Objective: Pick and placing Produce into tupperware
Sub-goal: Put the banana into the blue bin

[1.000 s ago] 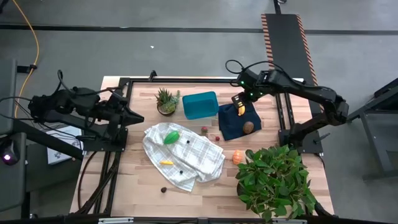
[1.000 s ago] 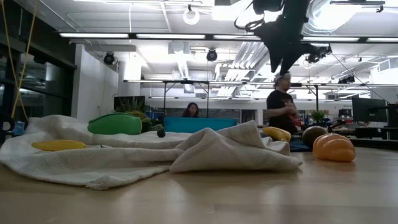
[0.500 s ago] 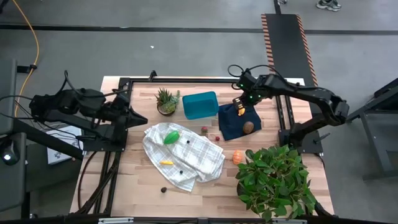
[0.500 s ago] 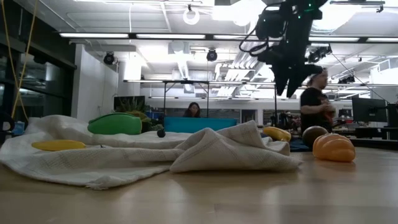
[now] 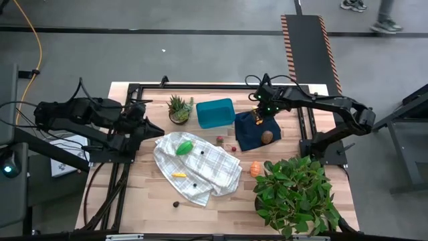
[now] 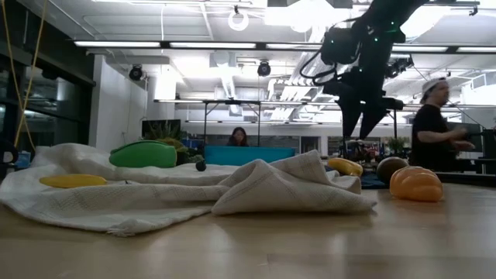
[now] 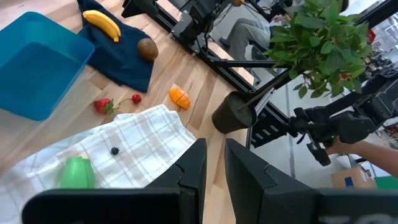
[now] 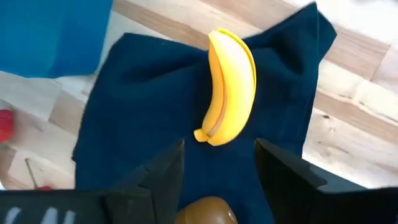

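1. One yellow banana (image 8: 229, 87) lies flat on the navy cloth (image 8: 149, 99), directly ahead of the right gripper (image 8: 219, 163); its fingers stand apart with the banana's lower tip just beyond the gap, and nothing is held between them.
2. Brown fruit (image 8: 206, 210) sits on the same cloth, a little past the right gripper, which hangs above the cloth; it is not touched.
3. Teal tupperware (image 5: 215, 112) stands just beside the cloth, off to one side of the right jaws, near the small spiky plant (image 5: 178, 108). No produce shows inside it.
4. Red berries (image 5: 226, 144) lie on the bare wood between the tupperware and the checked cloth (image 5: 200, 167), apart from either gripper.
5. Orange piece (image 5: 255, 169) rests on the table near the big leafy plant (image 5: 297, 194), well apart from the right jaws.
6. Green piece (image 5: 184, 147) and a small yellow piece (image 5: 178, 175) lie on the checked cloth, ahead of the left gripper (image 7: 212, 167); tiny dark berries (image 5: 194, 185) dot the cloth and the wood beyond it.
7. Left gripper hovers at the table's left edge, beside the checked cloth, its fingers nearly together with a narrow slit showing and nothing between them.
8. Right arm (image 6: 364, 70) reaches down over the navy cloth in the low view; a person (image 6: 435, 128) stands in the room behind.
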